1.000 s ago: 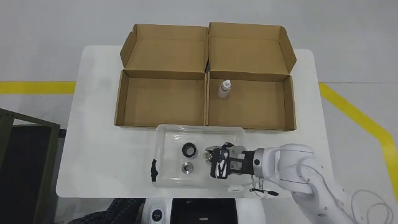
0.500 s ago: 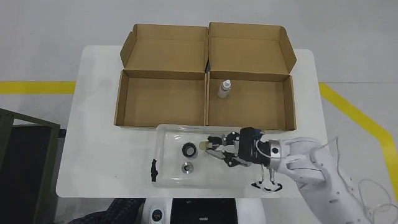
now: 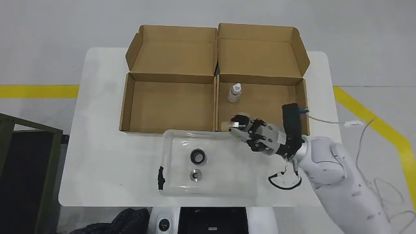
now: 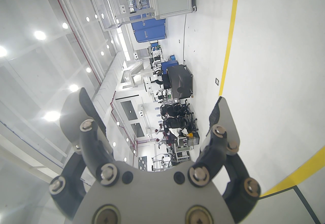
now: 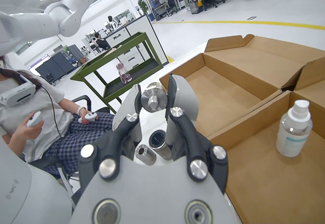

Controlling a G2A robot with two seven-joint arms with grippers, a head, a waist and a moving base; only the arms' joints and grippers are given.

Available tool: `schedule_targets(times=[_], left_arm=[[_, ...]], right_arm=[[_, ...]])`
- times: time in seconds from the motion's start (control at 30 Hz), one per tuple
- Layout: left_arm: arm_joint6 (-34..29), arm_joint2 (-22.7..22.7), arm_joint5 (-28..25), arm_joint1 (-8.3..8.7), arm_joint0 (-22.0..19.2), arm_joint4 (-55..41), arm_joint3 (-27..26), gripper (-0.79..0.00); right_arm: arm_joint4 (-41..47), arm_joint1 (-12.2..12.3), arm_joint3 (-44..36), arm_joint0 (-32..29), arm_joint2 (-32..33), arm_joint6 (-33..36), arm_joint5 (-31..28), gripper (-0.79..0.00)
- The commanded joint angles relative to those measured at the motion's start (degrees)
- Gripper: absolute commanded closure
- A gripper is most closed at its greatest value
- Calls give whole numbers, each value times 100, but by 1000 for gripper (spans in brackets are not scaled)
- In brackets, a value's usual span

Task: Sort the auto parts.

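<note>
The white worktop (image 3: 97, 104) carried two open cardboard boxes side by side along its far half. I saw the left box (image 3: 168, 107) bare inside, and the right box (image 3: 273, 114) held a small clear bottle (image 3: 234, 93) standing upright near its far left corner. Just in front of both boxes lay a clear plastic bin (image 3: 175, 144).

My right hand (image 5: 154, 90) hung over the bin's far rim, close to the right box's front wall, with its fingers clamped on a round metal part (image 5: 153, 100) held clear of the bin. My left hand (image 4: 151, 98) pointed out into the room, its fingers spread wide with nothing between them.

Two parts sat near each other in the left half of the bin: a dark ring-shaped sleeve (image 3: 198, 157) and, nearer me, a plain metal cylinder (image 3: 195, 175). A small black piece (image 3: 160, 177) sat at the bin's left wall.
</note>
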Motion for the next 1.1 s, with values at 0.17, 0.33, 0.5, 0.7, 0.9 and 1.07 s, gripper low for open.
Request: schedule_targets(times=[0.17, 0.33, 0.5, 0.7, 0.9, 1.07], left_arm=[[0, 0, 0, 0, 0, 0, 0, -785], [0, 0, 0, 0, 0, 0, 0, -785], [0, 0, 0, 0, 0, 0, 0, -785], [0, 0, 0, 0, 0, 0, 0, -785], [0, 0, 0, 0, 0, 0, 0, -785], [0, 0, 0, 0, 0, 0, 0, -785]], right_arm=[[435, 2, 147, 102, 17, 69, -52, 0], [636, -6, 253, 127, 33, 11, -36, 0], [660, -5, 344, 165, 64, 61, -36, 0], [340, -3, 386, 216, 134, 159, 192, 0], [-440, -3, 342, 261, 225, 174, 542, 0], [-1068, -1, 262, 292, 262, 265, 938, 0]])
